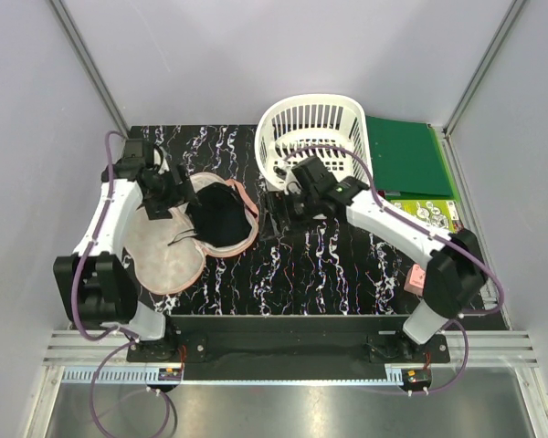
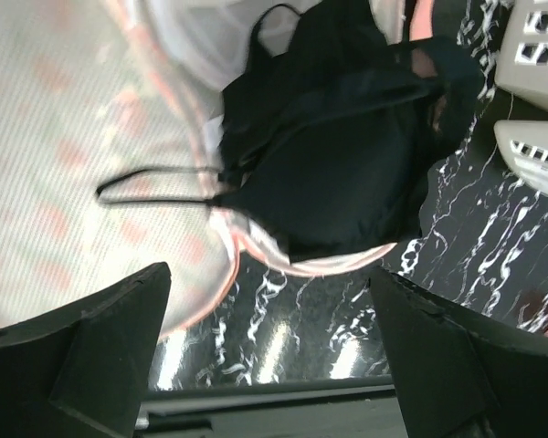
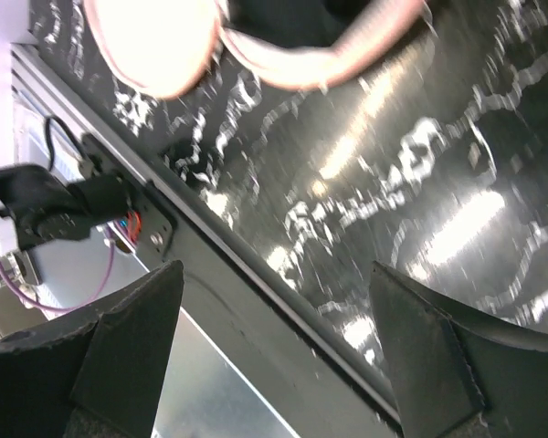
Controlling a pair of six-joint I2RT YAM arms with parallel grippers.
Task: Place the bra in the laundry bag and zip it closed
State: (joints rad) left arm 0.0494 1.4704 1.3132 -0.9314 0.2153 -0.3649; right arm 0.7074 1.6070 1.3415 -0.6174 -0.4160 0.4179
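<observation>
The laundry bag [image 1: 169, 255] lies open like a clamshell on the left of the black marbled table. Its pale mesh lining faces up and the pink trim runs round the edge. The black bra [image 1: 221, 217] lies in the bag's right half, with a thin strap trailing onto the left half. My left gripper [image 1: 176, 194] is open and empty, hovering over the bag's far side. In the left wrist view the bra [image 2: 338, 155] and the mesh lining [image 2: 64, 155] lie ahead of the spread fingers [image 2: 100, 356]. My right gripper [image 1: 279, 214] is open and empty just right of the bag [image 3: 164, 46].
A white slotted basket [image 1: 310, 137] stands at the back centre, close behind the right gripper, and shows in the left wrist view [image 2: 534, 100]. A green folder [image 1: 406, 155] lies at the back right. A small pink object [image 1: 415, 276] sits by the right arm's base.
</observation>
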